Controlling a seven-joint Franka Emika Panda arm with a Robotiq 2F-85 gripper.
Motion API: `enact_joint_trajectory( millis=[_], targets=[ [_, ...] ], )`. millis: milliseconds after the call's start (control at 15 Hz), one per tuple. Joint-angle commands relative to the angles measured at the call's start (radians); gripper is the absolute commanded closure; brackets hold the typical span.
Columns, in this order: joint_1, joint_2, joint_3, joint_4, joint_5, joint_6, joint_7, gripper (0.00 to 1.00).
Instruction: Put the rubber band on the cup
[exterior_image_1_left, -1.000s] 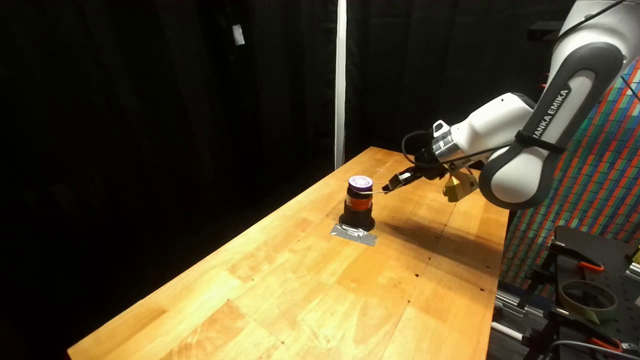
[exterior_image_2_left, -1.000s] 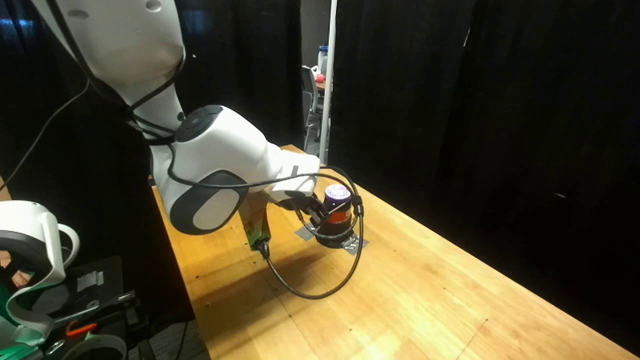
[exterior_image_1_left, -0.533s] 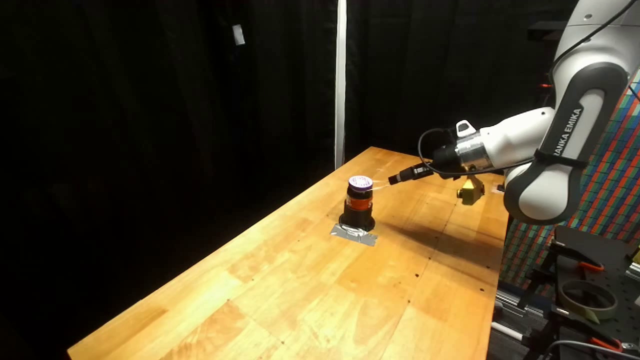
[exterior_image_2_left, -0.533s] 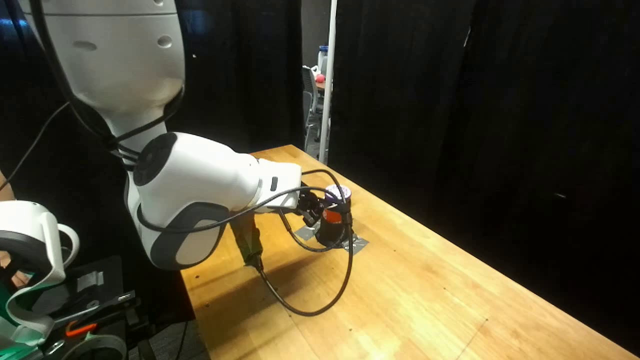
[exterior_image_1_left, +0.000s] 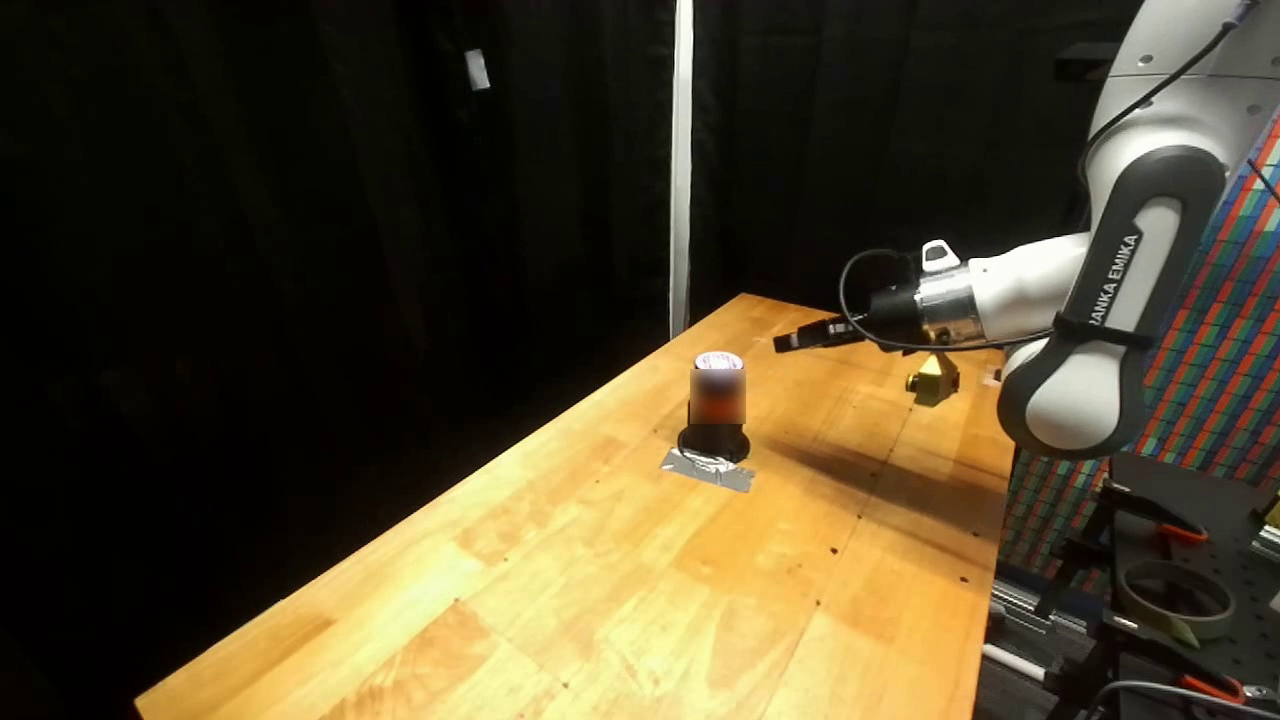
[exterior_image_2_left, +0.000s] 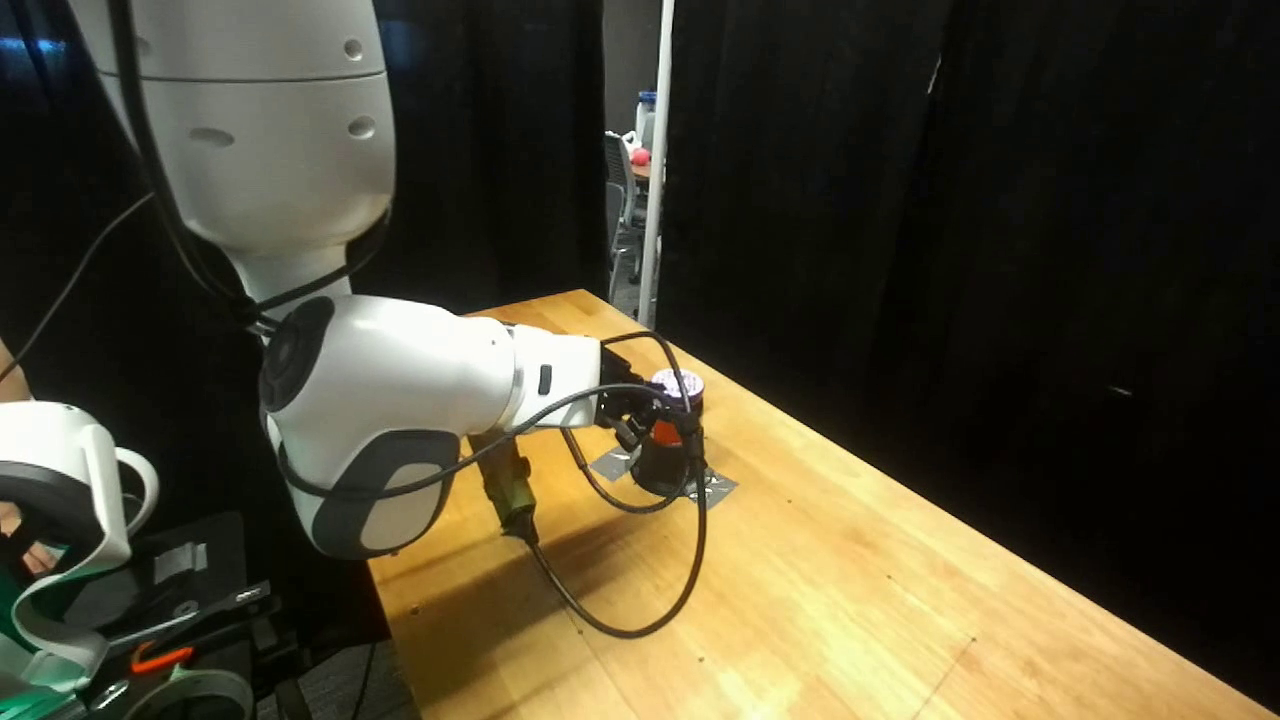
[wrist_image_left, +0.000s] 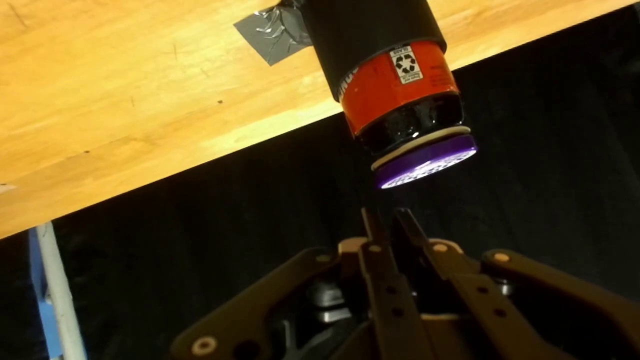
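The cup is a short dark jar with an orange-red body and a purple lid; it stands upright in a black base on the table. It shows in both exterior views (exterior_image_1_left: 718, 408) (exterior_image_2_left: 666, 433), blurred in one of them, and in the wrist view (wrist_image_left: 382, 95). The tan rubber band (wrist_image_left: 433, 137) lies around the cup's neck just under the lid. My gripper (wrist_image_left: 384, 214) is a little open, with a narrow gap and nothing between its fingertips. In an exterior view my gripper (exterior_image_1_left: 782, 344) is beside the lid, apart from it; it also shows in an exterior view (exterior_image_2_left: 632, 415).
Grey tape (exterior_image_1_left: 707, 470) holds the black base (exterior_image_1_left: 714, 440) to the wooden table (exterior_image_1_left: 620, 560). A black cable (exterior_image_2_left: 690, 560) loops from the wrist in front of the cup. A side cart with a tape roll (exterior_image_1_left: 1176, 598) stands beyond the table edge.
The rubber band, earlier stretched from the cup to my fingertips, has come free of them and now sits around the cup. My gripper has pulled back and then risen slightly. The cup stays put.
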Motion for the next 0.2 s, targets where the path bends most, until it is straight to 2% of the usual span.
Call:
enact_joint_trajectory(
  millis=[0, 133],
  targets=[
    [0.002, 0.001, -0.003, -0.004, -0.018, -0.004, 0.017, 0.82],
    [-0.010, 0.008, 0.000, -0.010, -0.051, -0.005, 0.040, 0.66]
  ],
)
